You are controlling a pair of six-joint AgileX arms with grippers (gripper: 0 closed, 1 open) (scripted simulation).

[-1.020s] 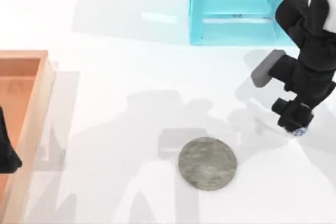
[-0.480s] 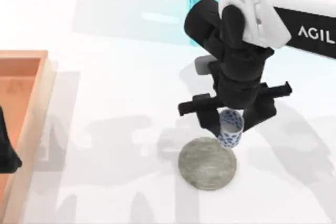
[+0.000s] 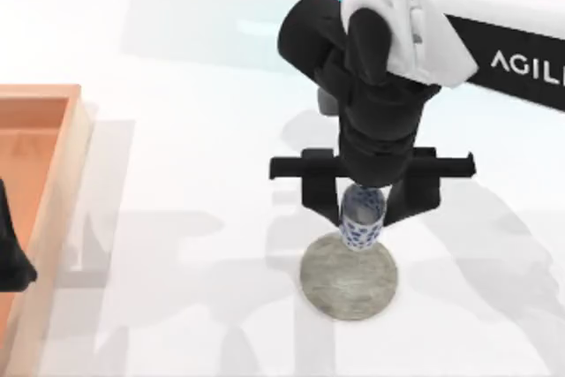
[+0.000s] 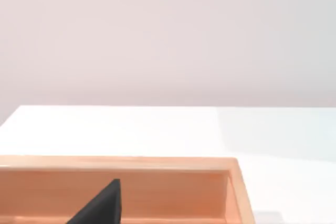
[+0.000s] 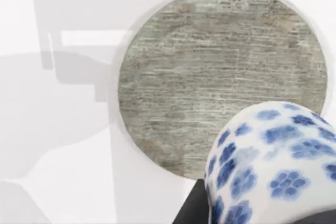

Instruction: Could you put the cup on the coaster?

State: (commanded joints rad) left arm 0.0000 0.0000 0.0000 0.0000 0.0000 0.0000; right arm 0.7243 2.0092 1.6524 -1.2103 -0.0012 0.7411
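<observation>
Our right hand (image 3: pixel 363 214) hung over the middle of the white table (image 3: pixel 194 183), slightly toward the right edge, its two black fingers (image 3: pixel 323 200) clamped on the small white cylindrical cup with dark blue spots (image 3: pixel 361 220). The cup was held upright just over the far rim of the flat round grey coaster with a mottled stone-like face (image 3: pixel 350 278); we could not tell whether its base touched the disc. In the right wrist view the spotted cup (image 5: pixel 273 166) stood close in front, and the grey coaster (image 5: pixel 210 72) lay below and beyond it on the bare white surface.

The table was smooth, matt and white, crossed by soft grey shadows of the arms around the coaster. At its left edge sat an open, shallow wooden tray of orange-brown colour (image 3: pixel 62 174). At the far edge, right of centre, stood a translucent light blue box-like frame (image 3: pixel 388 15), partly hidden by our right arm's white and black casing. Beyond the table the left wrist view showed a plain pale wall (image 4: pixel 168 35).

Our left hand (image 3: pixel 11 253) was parked at the left edge over the wooden tray (image 4: pixel 231 182); we could not tell how its fingers stood.
</observation>
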